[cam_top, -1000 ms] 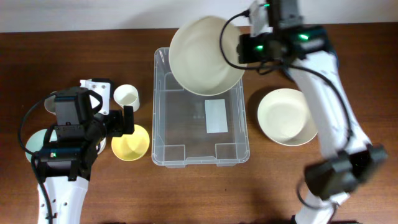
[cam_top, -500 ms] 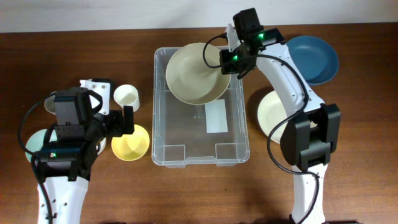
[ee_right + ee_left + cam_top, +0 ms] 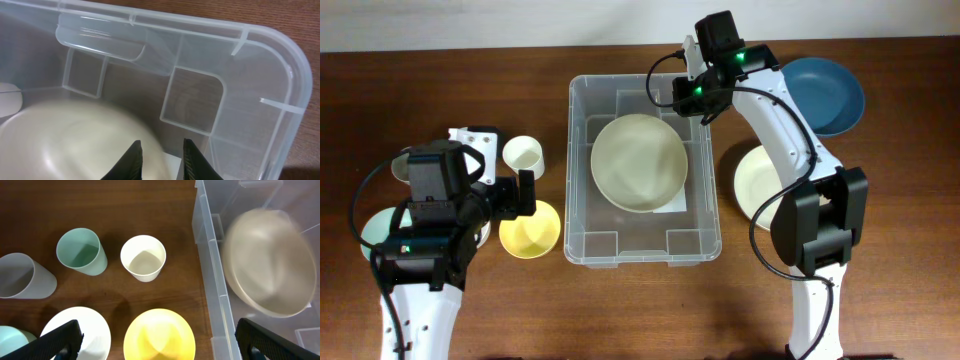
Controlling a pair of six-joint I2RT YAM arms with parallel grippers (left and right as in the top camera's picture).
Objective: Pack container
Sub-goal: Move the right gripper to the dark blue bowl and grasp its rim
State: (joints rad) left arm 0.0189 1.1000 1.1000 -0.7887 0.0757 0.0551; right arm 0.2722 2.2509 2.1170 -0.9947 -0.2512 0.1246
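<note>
The clear plastic container [image 3: 578, 170] stands at the table's middle, its white label partly covered. A large cream bowl [image 3: 639, 163] lies inside it, blurred in the left wrist view [image 3: 270, 262] and the right wrist view [image 3: 70, 140]. My right gripper [image 3: 682, 90] is open and empty above the container's far right corner [image 3: 250, 65]; its fingertips [image 3: 161, 160] are just over the bowl's edge. My left gripper [image 3: 525, 193] is open and empty, hovering over a yellow bowl [image 3: 531, 230] to the left of the container. The yellow bowl lies between the fingers in the left wrist view [image 3: 159, 335].
A white cup [image 3: 523, 154], a green cup [image 3: 81, 251], a grey cup [image 3: 22, 276] and a white dish [image 3: 75, 332] stand left of the container. A second cream bowl [image 3: 775, 187] and a blue bowl [image 3: 825, 95] lie to its right.
The cream bowl left my right gripper and dropped from the container's far rim down to its floor. The right gripper stayed over the far right corner. The left arm has not moved.
</note>
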